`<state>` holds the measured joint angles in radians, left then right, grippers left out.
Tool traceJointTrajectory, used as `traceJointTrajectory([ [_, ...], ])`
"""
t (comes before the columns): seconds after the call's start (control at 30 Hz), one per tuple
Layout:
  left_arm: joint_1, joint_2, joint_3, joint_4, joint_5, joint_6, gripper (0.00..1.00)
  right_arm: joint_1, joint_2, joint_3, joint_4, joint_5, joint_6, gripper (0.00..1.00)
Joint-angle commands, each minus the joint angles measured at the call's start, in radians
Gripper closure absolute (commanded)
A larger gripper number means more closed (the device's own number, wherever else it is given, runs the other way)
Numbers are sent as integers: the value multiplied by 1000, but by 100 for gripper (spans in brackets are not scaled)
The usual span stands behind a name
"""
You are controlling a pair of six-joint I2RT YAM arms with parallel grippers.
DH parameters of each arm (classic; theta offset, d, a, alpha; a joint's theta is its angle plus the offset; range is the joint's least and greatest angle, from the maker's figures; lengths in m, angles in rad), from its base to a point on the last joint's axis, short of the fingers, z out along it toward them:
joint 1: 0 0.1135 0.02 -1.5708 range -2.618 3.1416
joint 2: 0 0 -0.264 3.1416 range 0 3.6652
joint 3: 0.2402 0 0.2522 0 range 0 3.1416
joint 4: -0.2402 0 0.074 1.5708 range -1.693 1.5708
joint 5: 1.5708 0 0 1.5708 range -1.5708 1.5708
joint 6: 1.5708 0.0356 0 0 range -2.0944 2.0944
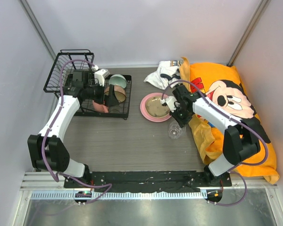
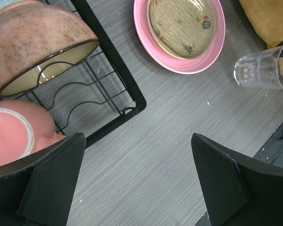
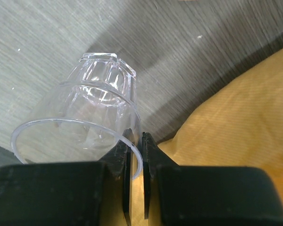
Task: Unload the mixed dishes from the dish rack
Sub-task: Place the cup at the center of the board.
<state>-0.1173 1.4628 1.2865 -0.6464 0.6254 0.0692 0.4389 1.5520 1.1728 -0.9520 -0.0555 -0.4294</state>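
Black wire dish rack (image 2: 109, 47) left, holding pink mug (image 2: 12, 134) and speckled brown bowl (image 2: 35, 42); left gripper (image 2: 137, 176) over its corner, fingers wide apart. Large pink plate (image 2: 205, 59) carries tan shallow dish (image 2: 181, 23) (on grey table (image 2: 179, 141)). Right gripper (image 3: 137, 153) clamps rim of tilted clear glass cup (image 3: 85, 103), beside orange pillow (image 3: 226, 117).

The shallow dish (image 1: 156, 108) sits on the plate (image 1: 144, 108), right of the dish rack (image 1: 127, 100), cup (image 1: 176, 132) nearer.

The grey counter (image 1: 132, 141) has plain white walls (image 1: 146, 28) on three sides and a metal rail (image 1: 146, 194) along its near edge.
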Motion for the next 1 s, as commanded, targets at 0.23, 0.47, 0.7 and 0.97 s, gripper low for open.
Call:
traceJointTrajectory([
  [0.23, 2, -71, 25, -39, -33, 70, 0, 18, 66, 19, 64, 28, 20, 96],
  [0.47, 2, -82, 22, -56, -81, 104, 0, 23, 62, 22, 73, 43, 23, 70],
  [0.7, 2, -79, 33, -76, -154, 149, 0, 24, 36, 50, 75, 51, 30, 50],
  [0.97, 2, -56, 62, -105, -303, 216, 0, 27, -24, 134, 62, 51, 43, 35],
])
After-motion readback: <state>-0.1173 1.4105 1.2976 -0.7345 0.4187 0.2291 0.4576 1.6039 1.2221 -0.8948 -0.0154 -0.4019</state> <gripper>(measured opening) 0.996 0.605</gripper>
